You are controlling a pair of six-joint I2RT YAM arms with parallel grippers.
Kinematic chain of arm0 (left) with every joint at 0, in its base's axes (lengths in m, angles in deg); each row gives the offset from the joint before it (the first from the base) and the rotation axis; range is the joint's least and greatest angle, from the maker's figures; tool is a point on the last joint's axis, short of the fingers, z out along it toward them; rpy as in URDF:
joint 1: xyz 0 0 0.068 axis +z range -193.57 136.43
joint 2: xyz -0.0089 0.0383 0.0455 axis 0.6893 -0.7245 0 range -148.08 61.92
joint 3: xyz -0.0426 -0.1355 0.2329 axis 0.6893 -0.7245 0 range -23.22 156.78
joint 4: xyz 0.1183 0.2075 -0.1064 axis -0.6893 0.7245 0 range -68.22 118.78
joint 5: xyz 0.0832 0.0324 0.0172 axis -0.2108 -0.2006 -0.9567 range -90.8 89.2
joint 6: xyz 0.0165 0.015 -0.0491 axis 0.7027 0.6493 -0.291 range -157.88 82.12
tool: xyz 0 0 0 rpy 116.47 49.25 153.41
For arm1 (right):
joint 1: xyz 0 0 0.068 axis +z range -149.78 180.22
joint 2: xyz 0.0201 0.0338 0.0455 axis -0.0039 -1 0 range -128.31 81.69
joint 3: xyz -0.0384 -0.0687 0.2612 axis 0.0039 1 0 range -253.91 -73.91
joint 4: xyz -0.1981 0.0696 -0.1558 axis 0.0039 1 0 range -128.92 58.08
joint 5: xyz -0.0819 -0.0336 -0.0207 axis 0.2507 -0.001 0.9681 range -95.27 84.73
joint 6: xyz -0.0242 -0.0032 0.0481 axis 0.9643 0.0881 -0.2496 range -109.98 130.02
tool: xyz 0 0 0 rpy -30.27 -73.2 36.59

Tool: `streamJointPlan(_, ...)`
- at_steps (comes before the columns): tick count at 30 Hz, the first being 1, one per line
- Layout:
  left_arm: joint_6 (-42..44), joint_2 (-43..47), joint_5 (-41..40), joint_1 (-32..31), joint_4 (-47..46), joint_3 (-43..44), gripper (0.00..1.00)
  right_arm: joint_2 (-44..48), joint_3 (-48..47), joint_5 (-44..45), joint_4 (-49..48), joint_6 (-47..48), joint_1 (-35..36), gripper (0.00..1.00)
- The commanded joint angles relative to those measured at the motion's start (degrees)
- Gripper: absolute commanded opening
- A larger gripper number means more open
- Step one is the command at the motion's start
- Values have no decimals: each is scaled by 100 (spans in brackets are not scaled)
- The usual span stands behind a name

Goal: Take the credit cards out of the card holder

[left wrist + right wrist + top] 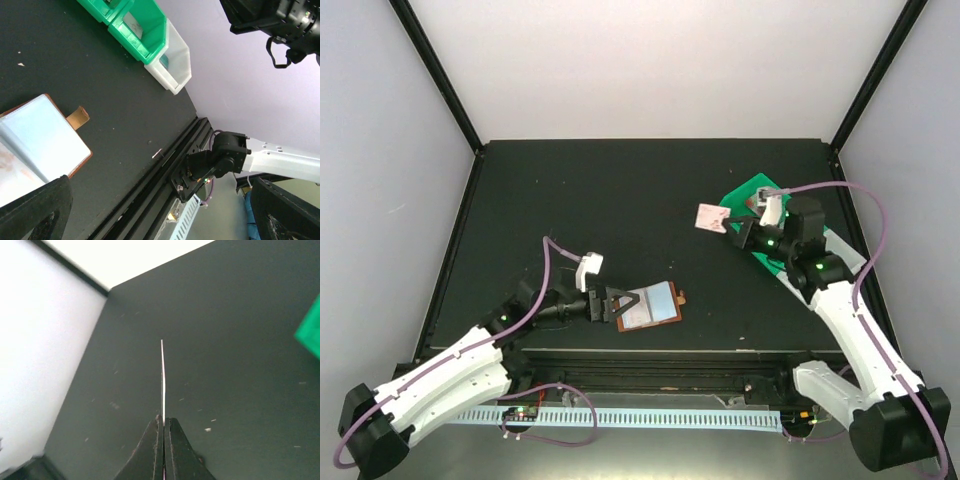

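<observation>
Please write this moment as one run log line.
left end effector: open, at card holder | right end effector: shut on credit card, near green tray | card holder: open on table

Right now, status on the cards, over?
Left gripper open at the unfolded card holder. Right gripper shut on one card, held beside the green tray. Nothing blocking either arm.

Even, bright light with faint shadows; the right wrist view blurs at the edges.
</observation>
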Motion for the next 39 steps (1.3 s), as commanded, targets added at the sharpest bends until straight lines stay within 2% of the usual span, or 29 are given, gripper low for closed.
streamJointPlan(1, 254, 205, -195, -19, 278, 238, 99, -96, -117, 161, 133, 187, -796, 1)
streamJointPlan(9, 287, 488, -322, -8, 376, 120, 99, -899, -509, -35, 587, 267, -2347, 1)
streamJointPlan(14, 283, 614, -387, -2, 385, 78, 99, -1189, -737, 938, 1051, 136, -2826, 1)
streamJointPlan(22, 250, 622, -441, -4, 313, 37, 99, -1944, -928, 1862, 1172, -153, -2853, 1)
streamJointPlan(33, 198, 841, -560, 8, 452, 10, 99, -3206, -1406, 1533, 594, -191, -2897, 1)
streamJointPlan(39, 239, 1024, -696, 17, 618, 4, 99, -3590, -1547, 1533, 387, -262, -2914, 1)
